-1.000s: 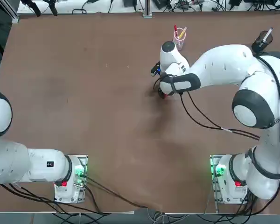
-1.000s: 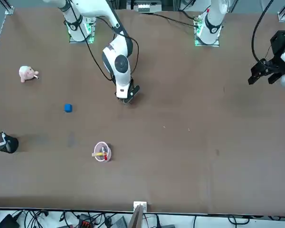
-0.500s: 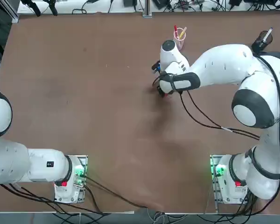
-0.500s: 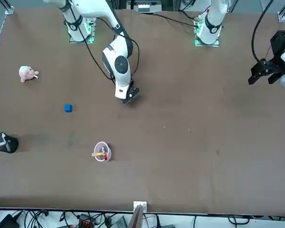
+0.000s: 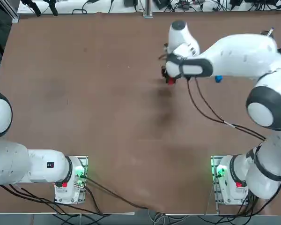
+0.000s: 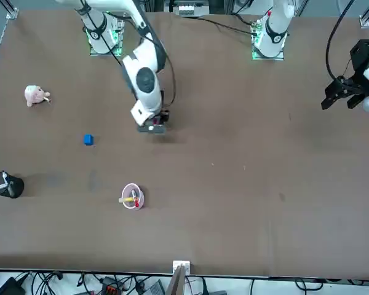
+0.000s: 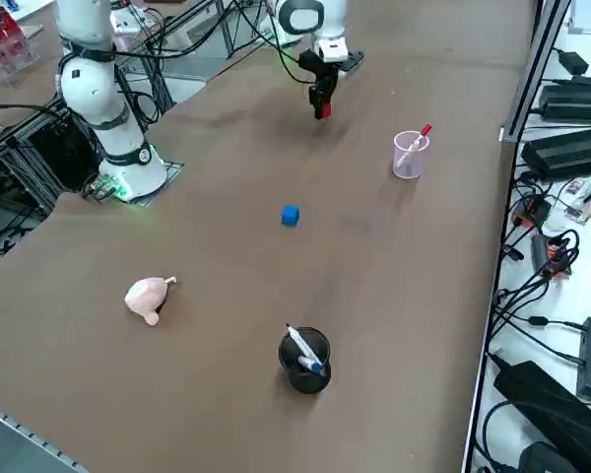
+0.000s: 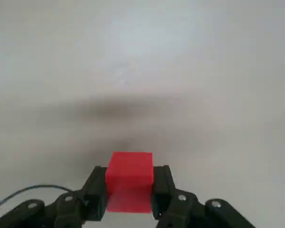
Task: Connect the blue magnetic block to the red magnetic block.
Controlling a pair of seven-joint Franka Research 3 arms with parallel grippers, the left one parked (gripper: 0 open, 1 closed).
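Red block (image 8: 129,178): small bright cube, no long axis, faces square to the fingers (image 8: 96,187), pinched in the right end effector (image 8: 129,190) above the tabletop (image 5: 84,93). Blue block (image 7: 291,215): rounded cube, lying well apart.

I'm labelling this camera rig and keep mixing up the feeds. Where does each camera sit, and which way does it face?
Top: overhead, bases at bottom; right gripper holds the red magnetic block.
Front: across the table, facing the robot; blue magnetic block at the picture's left.
Right side: raised, looking diagonally; arm, pink plush toy.
Right wrist: on the arm; fingers clamp the red block.
Front and side share the blue block.
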